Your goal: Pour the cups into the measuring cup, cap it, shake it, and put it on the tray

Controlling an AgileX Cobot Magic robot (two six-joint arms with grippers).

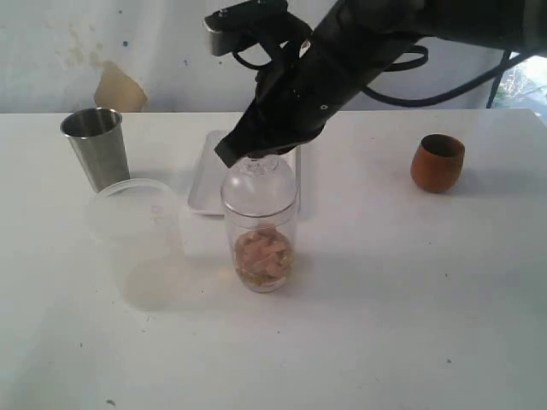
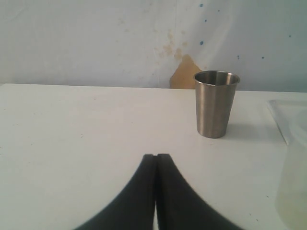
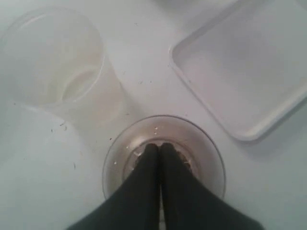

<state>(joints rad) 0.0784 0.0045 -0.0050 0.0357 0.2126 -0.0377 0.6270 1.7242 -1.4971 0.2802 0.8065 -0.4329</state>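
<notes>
Measuring cup (image 1: pixel 261 248), tall clear plastic cylinder, centre frame: upright, long axis vertical, clear dome cap (image 1: pixel 259 190) on top. Right gripper (image 3: pixel 159 146) jaws pressed together at cap; left gripper (image 2: pixel 156 157) shut over bare table. One shiny steel tumbler (image 1: pixel 96 145), one brown wooden cup (image 1: pixel 437 162).

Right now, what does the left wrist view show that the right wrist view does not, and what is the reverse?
Only the left wrist view: the steel tumbler, upright on the table, the wall behind it, and the shut left tool over bare table.

Only the right wrist view: the cap seen from above, with the shut right tool at its top.

Both: the white table, the tray and the frosted tub, which the left wrist view cuts off at its edge.
</notes>
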